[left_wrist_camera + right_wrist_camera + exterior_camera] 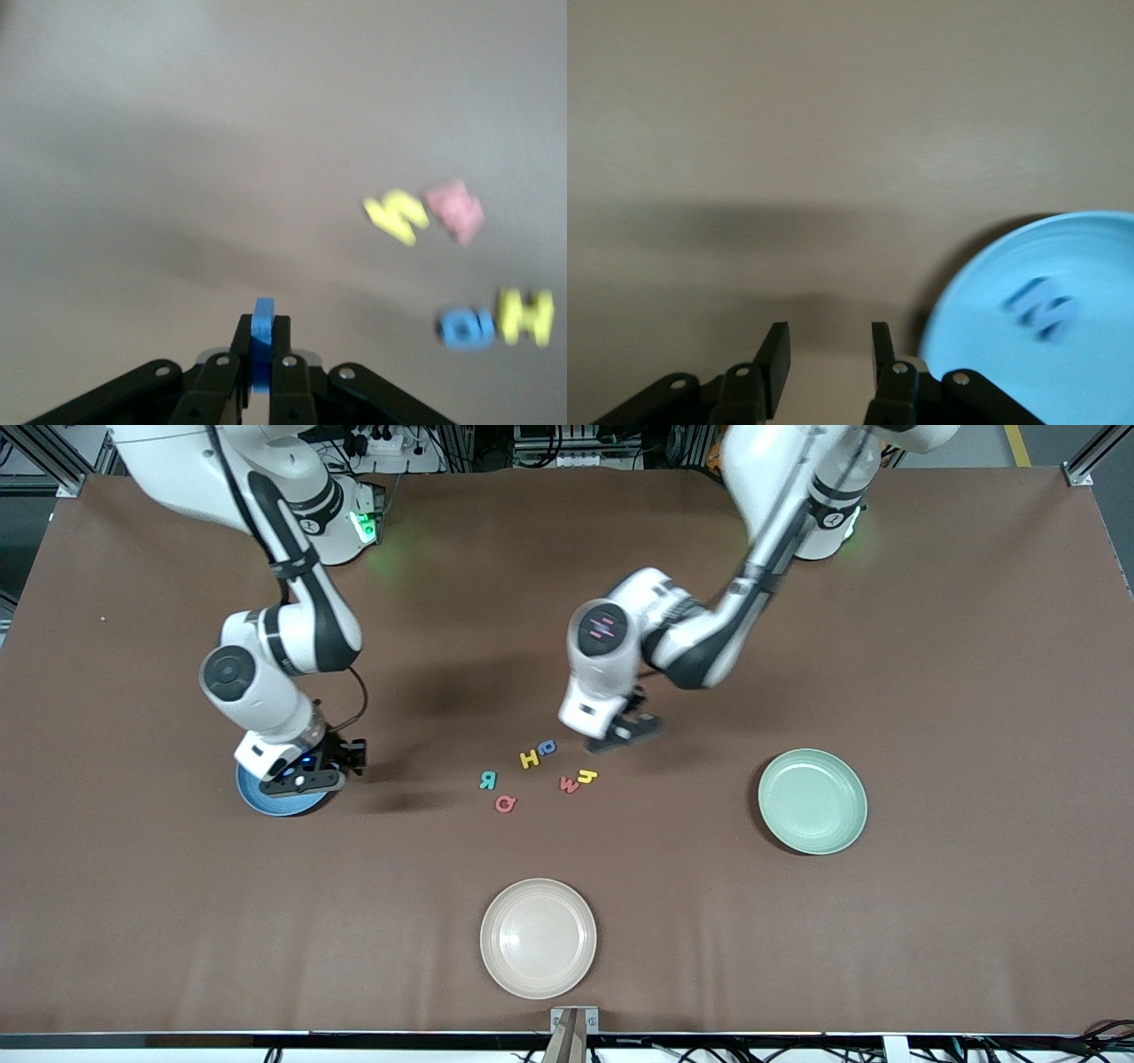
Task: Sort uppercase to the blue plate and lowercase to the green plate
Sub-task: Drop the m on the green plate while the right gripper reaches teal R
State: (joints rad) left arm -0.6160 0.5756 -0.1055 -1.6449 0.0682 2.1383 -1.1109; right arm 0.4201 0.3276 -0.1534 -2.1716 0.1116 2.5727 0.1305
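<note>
Nearest the front camera, a beige plate (538, 938) sits on the brown table (957, 691) with nothing on it. Farther from the camera, toward the left arm's end of the table, lies the green plate (812, 801), also bare.

In the middle of the table is a loose cluster of foam letters. The red Q (505, 804) is the nearest of them, with the teal R (488, 780) just beside it and slightly farther. The red m (569, 784) and the yellow h (586, 777) lie side by side, almost touching. Farther still, the yellow H (530, 759) sits against a blue rounded letter (547, 747).

The left gripper (260, 372) is over the table just beside this cluster, on the side toward the left arm's end. Its jaws are closed on a small blue piece (262, 341), held on edge between the pads; its shape cannot be made out.

The blue plate (282, 801) lies toward the right arm's end of the table, partly covered by the right gripper (828, 354), which is over the plate's rim. Its jaws stand about half open with nothing between them. The blue W (1041, 306) lies flat in the blue plate.
</note>
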